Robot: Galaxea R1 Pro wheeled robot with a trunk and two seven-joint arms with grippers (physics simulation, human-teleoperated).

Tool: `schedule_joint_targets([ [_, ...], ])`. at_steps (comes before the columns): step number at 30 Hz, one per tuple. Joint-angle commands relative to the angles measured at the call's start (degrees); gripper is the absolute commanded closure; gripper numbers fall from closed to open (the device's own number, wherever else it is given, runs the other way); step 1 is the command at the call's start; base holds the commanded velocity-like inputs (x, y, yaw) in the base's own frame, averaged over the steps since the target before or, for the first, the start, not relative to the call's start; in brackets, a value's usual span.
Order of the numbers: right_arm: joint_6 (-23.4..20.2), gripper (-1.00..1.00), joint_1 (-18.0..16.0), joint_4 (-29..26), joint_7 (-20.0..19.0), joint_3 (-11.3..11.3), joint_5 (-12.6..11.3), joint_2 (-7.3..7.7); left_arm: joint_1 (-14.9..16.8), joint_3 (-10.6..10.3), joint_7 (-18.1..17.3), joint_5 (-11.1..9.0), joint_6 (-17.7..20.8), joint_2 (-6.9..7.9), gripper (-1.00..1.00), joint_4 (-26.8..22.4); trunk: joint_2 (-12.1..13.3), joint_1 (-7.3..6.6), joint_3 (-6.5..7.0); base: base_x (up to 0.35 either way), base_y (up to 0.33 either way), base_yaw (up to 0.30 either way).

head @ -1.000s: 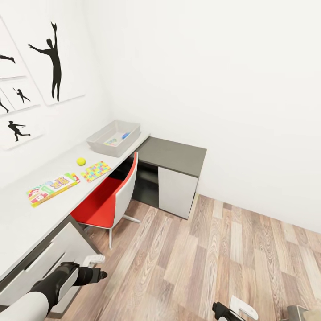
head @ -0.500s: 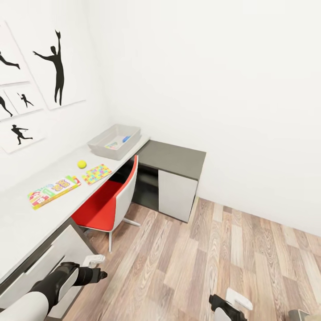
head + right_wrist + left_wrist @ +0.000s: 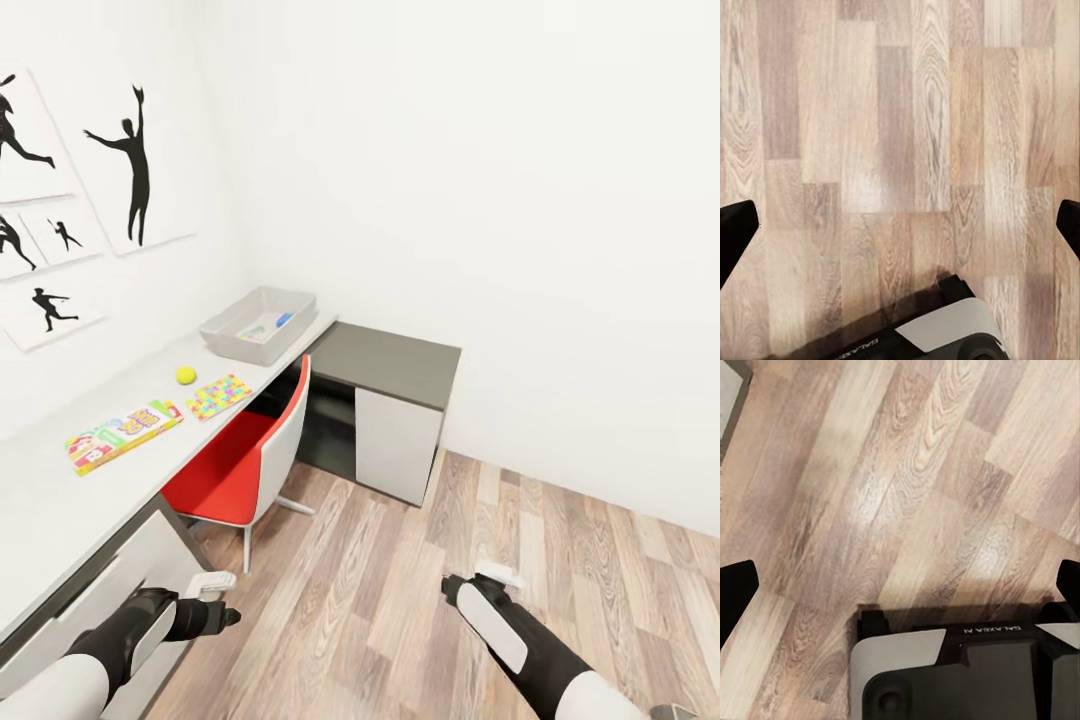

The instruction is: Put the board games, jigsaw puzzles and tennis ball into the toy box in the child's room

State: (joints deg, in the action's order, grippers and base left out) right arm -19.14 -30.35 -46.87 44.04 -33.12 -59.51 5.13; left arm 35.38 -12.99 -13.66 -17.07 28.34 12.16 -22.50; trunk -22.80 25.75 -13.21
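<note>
The robot's right arm has swung up from the lower right corner into the lower centre-right of the head view, where the right gripper [image 3: 478, 583] now hangs over the wood floor [image 3: 480, 560]; both wrist views show finger tips spread wide at the frame edges with nothing between them, so both tools are released and empty. The left gripper [image 3: 222, 610] stays low at lower left, beside the white drawers. The whole scene has also slid slightly, meaning the camera turned, not the toys. Nothing is being carried, so this reads as an approach for the next pick.

Counted from near to far along the table [image 3: 60, 500] at left: one board game [image 3: 120, 435], one jigsaw puzzle [image 3: 218, 396], one tennis ball [image 3: 186, 375]. One toy box [image 3: 225, 335] sits farthest, upper left of centre, already holding what looks like a second puzzle and something small and blue. One red chair [image 3: 235, 465] stands tucked under the desk.
</note>
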Motion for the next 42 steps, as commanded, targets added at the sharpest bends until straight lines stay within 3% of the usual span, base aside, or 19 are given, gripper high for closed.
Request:
schedule_joint_targets([
  [1, -1.2, -1.00, -0.6, 0.0, 0.4, -0.3, -0.2, 0.03, 0.0, -0.3, 0.0, -0.4, 0.3, 0.06, -1.00, -0.1, -0.1, 0.04, -0.02, 0.000, 0.000, 0.000],
  [12, -14.3, -1.00, -2.8, 0.3, 0.2, -0.8, 0.0, -0.99, 0.0, -0.3, 0.0, -0.4, 0.3, -0.09, -1.00, -0.1, -0.1, 0.04, 1.03, 0.000, 0.000, 0.000],
  [16, -18.8, -1.00, -2.9, 0.3, 0.2, -0.9, 1.2, -1.18, 0.0, -0.3, 0.0, -0.4, 0.4, -0.44, -1.00, -0.1, -0.1, 0.04, 1.41, 0.000, 0.000, 0.000],
  [23, -20.9, -1.00, -2.9, -0.3, 1.0, -0.9, 4.4, -1.40, 0.0, -0.3, -0.1, -0.4, 0.8, -0.74, -1.00, -0.1, -0.1, 0.04, 2.04, 0.000, 0.000, 0.000],
  [33, -21.4, -1.00, -2.7, -0.4, 1.1, -0.9, 10.1, -3.48, 0.0, -0.6, -0.1, -0.4, 1.3, -0.99, -1.00, -0.1, -0.1, 0.04, 2.24, 0.000, 0.000, 0.000],
  [42, -22.4, -1.00, -2.8, -0.4, 1.0, -0.8, 10.5, -3.77, 0.0, -0.5, 0.0, -0.4, 1.3, -1.06, -1.00, -0.1, -0.1, 0.04, 2.25, 0.000, 0.000, 0.000],
])
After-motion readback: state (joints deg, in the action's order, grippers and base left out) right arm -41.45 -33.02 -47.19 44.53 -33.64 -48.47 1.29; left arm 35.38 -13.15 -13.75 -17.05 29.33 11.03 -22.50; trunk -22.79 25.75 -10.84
